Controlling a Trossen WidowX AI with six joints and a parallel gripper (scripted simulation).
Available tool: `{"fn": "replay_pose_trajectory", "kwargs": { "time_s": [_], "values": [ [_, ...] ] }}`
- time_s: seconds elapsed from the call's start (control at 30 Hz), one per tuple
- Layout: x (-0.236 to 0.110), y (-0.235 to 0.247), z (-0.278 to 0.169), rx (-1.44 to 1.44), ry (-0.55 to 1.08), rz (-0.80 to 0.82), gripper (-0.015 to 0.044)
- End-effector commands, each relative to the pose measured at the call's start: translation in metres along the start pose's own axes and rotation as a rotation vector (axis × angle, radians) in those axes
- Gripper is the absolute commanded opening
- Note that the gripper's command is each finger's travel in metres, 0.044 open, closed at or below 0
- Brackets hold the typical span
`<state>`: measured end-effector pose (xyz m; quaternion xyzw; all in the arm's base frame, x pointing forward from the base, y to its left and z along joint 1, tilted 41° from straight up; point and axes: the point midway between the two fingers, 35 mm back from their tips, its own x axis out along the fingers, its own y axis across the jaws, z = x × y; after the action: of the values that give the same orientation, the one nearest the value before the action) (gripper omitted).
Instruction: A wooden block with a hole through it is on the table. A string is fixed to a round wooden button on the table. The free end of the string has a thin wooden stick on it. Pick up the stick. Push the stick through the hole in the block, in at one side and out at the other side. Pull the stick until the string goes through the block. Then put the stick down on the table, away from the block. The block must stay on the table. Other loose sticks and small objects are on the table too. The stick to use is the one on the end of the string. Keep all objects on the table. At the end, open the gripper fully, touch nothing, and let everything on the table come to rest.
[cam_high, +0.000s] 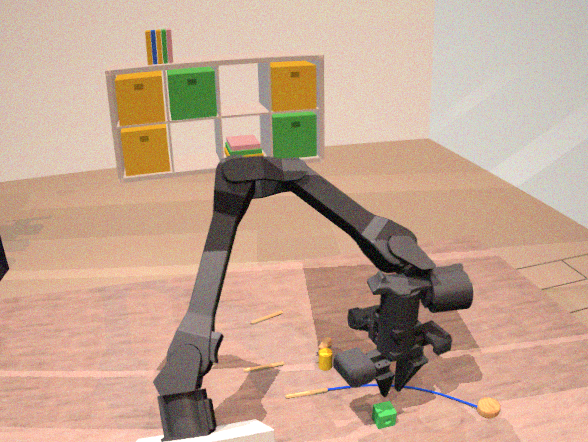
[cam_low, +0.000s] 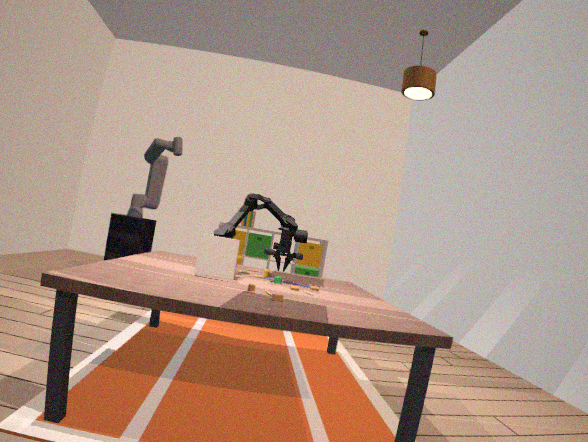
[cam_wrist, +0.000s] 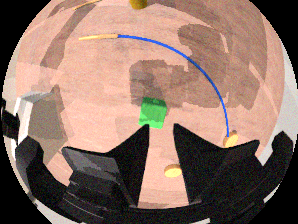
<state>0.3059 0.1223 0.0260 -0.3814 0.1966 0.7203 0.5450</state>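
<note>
The worktop (cam_high: 125, 320) looks like matt, pinkish wood in planks. On it, the stick (cam_high: 306, 393) and round button (cam_high: 488, 407) look like pale smooth wood, the block (cam_high: 384, 414) flat green, the string (cam_high: 440, 394) thin blue cord. The hand (cam_high: 392, 388) is matt dark grey.

A shelf (cam_high: 112, 100) with yellow and green bins stands by the wall, books (cam_high: 159, 46) on top. A lamp (cam_low: 419, 82) hangs overhead; an orange rug (cam_low: 225, 380) lies below.
</note>
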Motion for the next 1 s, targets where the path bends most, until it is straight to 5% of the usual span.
{"fn": "replay_pose_trajectory", "kwargs": {
  "time_s": [0.0, 0.1, 0.43, 0.87, 0.97],
  "values": [
    [0.0, 0.0, 0.0, 0.0, 0.0, 0.0, 0.021],
    [0.0, 0.0, 0.0, 0.0, 0.0, 0.0, 0.0242],
    [0.0, 0.0, 0.0, 0.0, 0.0, 0.0, 0.0],
    [0.0, 0.0, 0.0, 0.0, 0.0, 0.0, 0.0],
    [-0.001, 0.006, 0.02, -0.2, 0.002, 0.001, 0.0079]
  ]
}}
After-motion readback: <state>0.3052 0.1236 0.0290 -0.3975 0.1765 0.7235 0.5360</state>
